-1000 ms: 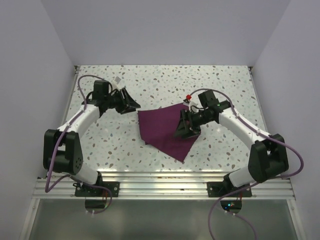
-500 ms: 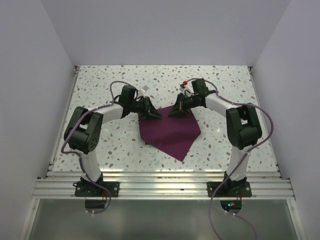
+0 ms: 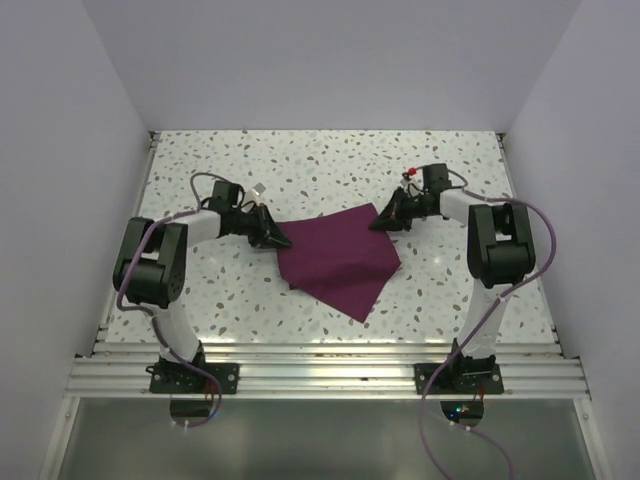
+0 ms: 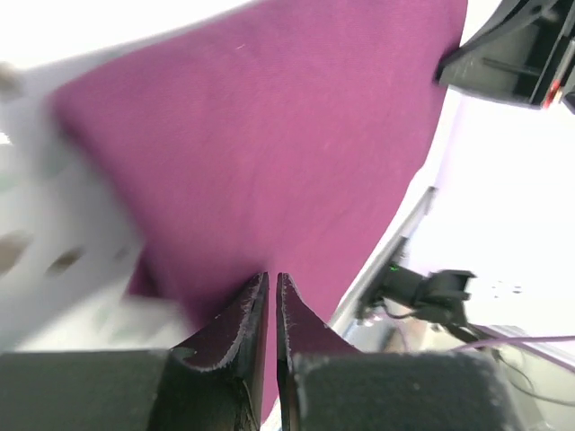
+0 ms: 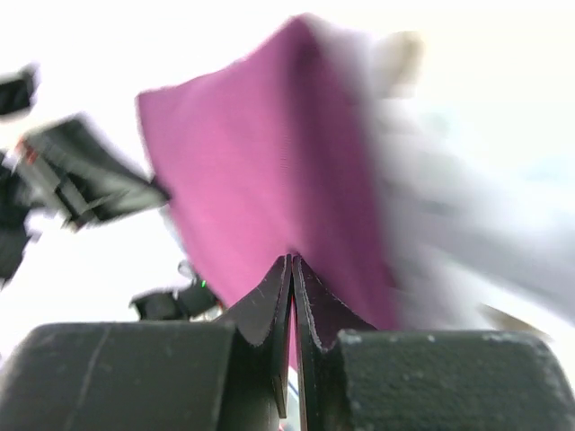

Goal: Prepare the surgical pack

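Observation:
The plum-purple cloth [image 3: 338, 255] of the surgical pack lies flat on the speckled table between both arms. My left gripper [image 3: 280, 240] is shut empty over the cloth's left part, low at the table. My right gripper [image 3: 379, 221] is shut empty over the cloth's right edge. In the left wrist view the closed fingertips [image 4: 260, 289] are over the cloth [image 4: 269, 135], and the right gripper [image 4: 514, 52] shows beyond it. From the right wrist, its gripper [image 5: 292, 262] is closed with purple cloth [image 5: 243, 171] beneath the tips, blurred by motion.
White walls close in the table [image 3: 320, 160] on the left, back and right. An aluminium rail [image 3: 320, 365] runs along the near edge by the arm bases. Purple cables loop off both arms.
One second ago both grippers were open, the left clear of the cloth. They closed over the middle of the cloth, close together, then drew apart sideways, smoothing it.

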